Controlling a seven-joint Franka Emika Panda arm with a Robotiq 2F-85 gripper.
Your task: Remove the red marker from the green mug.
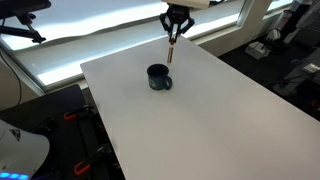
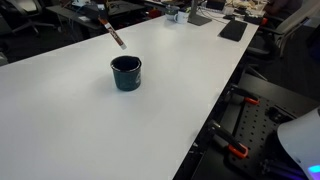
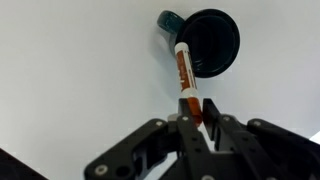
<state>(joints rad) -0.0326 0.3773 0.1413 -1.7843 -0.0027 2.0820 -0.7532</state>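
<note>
The green mug [image 1: 159, 77] stands upright on the white table [image 1: 200, 120], handle to one side; it also shows in an exterior view [image 2: 126, 72] and in the wrist view [image 3: 208, 42]. My gripper [image 1: 175, 27] is shut on the red marker [image 1: 171, 50] and holds it in the air above and beyond the mug, its lower end clear of the rim. In an exterior view the marker [image 2: 116, 37] hangs tilted above the mug. In the wrist view the marker [image 3: 185, 75] runs from my fingers [image 3: 192, 115] toward the mug.
The table's edges drop off to the floor on the near sides. A bright window ledge [image 1: 100, 40] runs behind the table. Dark items and a laptop-like object [image 2: 232, 30] lie at the table's far end, with chairs and equipment beyond.
</note>
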